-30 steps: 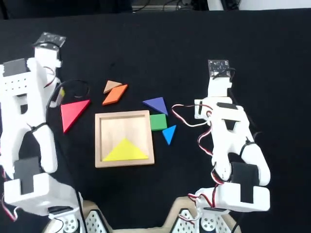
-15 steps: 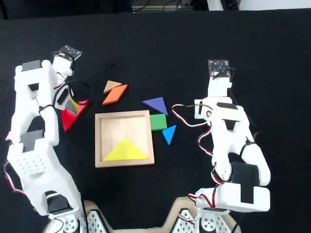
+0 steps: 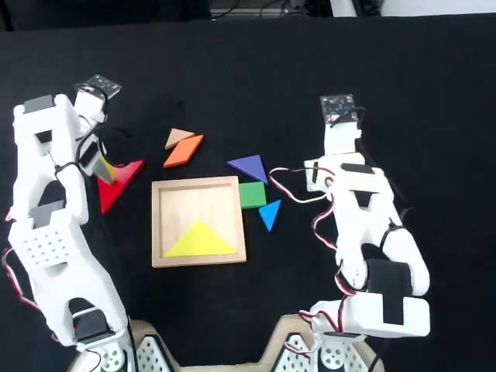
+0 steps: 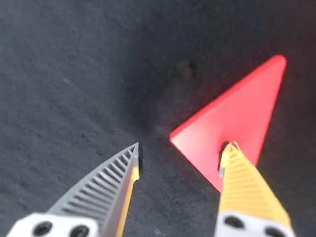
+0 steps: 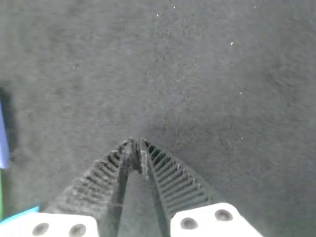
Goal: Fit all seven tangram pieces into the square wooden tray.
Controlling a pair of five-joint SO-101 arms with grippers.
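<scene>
Ok, step in hand looks like the grab on the red triangle [image 4: 237,106]. Over it the left gripper [image 4: 182,146] is spread wide: the yellow finger [image 4: 247,182] has its tip above the triangle's face, the grey finger [image 4: 106,182] has its tip over bare black cloth [image 4: 74,64] just off the nearest corner. So the straddle is off-centre, and my read is that closing from here pinches near a corner and spins the piece. Better to shift toward the middle of the piece so both tips clear opposite edges, drop until the tips touch the cloth, then close slowly. The piece looks thin and flat, so the tips need to get right down beside its edges or they ride over the top

In the high view the red triangle [image 3: 124,182] lies flat on the cloth just beside the wooden tray [image 3: 199,184], off its far corner, apart from it. The tray holds the yellow triangle [image 3: 200,240] against its near wall and the rest of its floor is bare, so I'd rotate red in the air before release, not nudge it after

As for the right gripper [image 5: 136,145], it is pressed together on nothing, over bare cloth beyond the green square [image 3: 253,194] and blue triangle [image 3: 269,212] on the tray's other side, well apart from the left arm, so no clash risk
</scene>
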